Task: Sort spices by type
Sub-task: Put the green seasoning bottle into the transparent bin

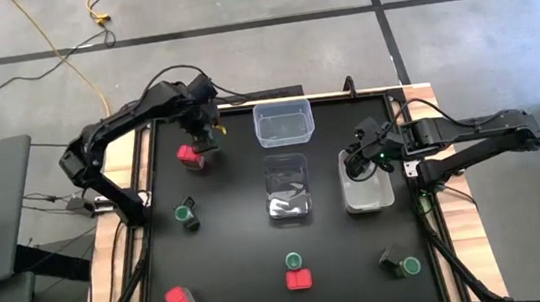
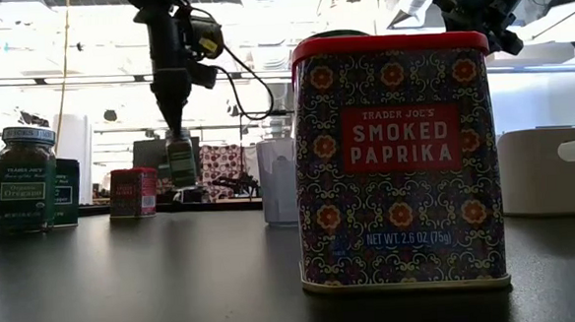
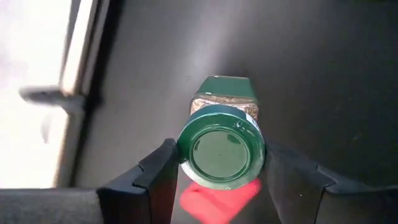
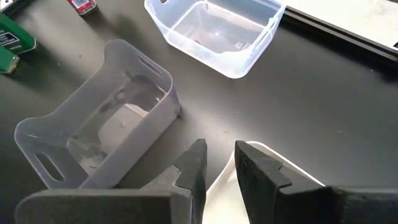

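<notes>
Holding a green-lidded jar [image 3: 221, 151] upright, my left gripper [image 1: 204, 136] pinches its lid above a red tin [image 1: 189, 156]; the clear tubs [image 1: 283, 122] lie rightward. My right gripper [image 4: 219, 163], fingers slightly parted and empty, waits over the white tub [image 1: 367, 193].

Three tubs on the black counter [image 1: 232, 266]

Clear tub [image 1: 284, 122] at the back, a second clear tub [image 1: 287, 188] mid-counter, white tub [image 1: 367, 189] beside it.
</notes>
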Controlling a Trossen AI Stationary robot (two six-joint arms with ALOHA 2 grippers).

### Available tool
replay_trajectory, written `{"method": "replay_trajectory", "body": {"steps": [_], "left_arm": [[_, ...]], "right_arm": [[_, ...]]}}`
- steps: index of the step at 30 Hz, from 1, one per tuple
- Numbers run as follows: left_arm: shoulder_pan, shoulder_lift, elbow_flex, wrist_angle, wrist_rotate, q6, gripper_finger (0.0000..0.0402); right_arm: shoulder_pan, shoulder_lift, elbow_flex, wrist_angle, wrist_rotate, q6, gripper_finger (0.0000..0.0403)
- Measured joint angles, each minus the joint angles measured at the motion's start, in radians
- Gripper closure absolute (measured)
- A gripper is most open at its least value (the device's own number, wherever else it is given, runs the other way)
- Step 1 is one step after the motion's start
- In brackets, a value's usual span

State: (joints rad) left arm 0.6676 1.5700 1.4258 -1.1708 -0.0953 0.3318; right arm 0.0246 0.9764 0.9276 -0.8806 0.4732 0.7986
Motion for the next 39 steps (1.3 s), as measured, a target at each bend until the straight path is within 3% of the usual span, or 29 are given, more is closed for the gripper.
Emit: {"method": "replay_trajectory", "body": {"steps": [5,11,15,19,23,32,36,39], "left_arm": [[-0.027,0.0,0.0,0.005,0.008,-0.327,0.0198],[-0.048,0.0,0.0,0.007,0.008,-0.355,0.0198],[-0.054,0.002,0.034,0.006,0.008,-0.319,0.0198],[-0.051,0.031,0.162,-0.006,0.005,-0.316,0.0198],[-0.049,0.117,0.371,-0.066,0.0,-0.255,0.0198],[-0.052,0.433,0.926,-0.223,0.032,-0.089,0.0198],[-0.069,0.451,0.852,-0.096,0.119,-0.025,0.0198],[-0.094,0.479,0.844,-0.089,0.153,0.029,0.0198]], "right_arm": [[0.0,0.0,0.0,0.0,0.0,-0.021,0.0291],[0.0,0.0,0.0,0.0,0.0,-0.025,0.0291],[0.0,0.0,0.0,0.0,0.0,-0.025,0.0291],[0.0,0.0,0.0,0.0,0.0,-0.025,0.0291],[0.0,0.0,0.0,0.0,0.0,-0.025,0.0291],[0.0,0.0,0.0,0.0,0.0,-0.024,0.0291],[0.0,0.0,0.0,0.0,-0.001,-0.024,0.0291],[0.001,0.0,0.0,0.0,-0.001,-0.024,0.0291]]}}
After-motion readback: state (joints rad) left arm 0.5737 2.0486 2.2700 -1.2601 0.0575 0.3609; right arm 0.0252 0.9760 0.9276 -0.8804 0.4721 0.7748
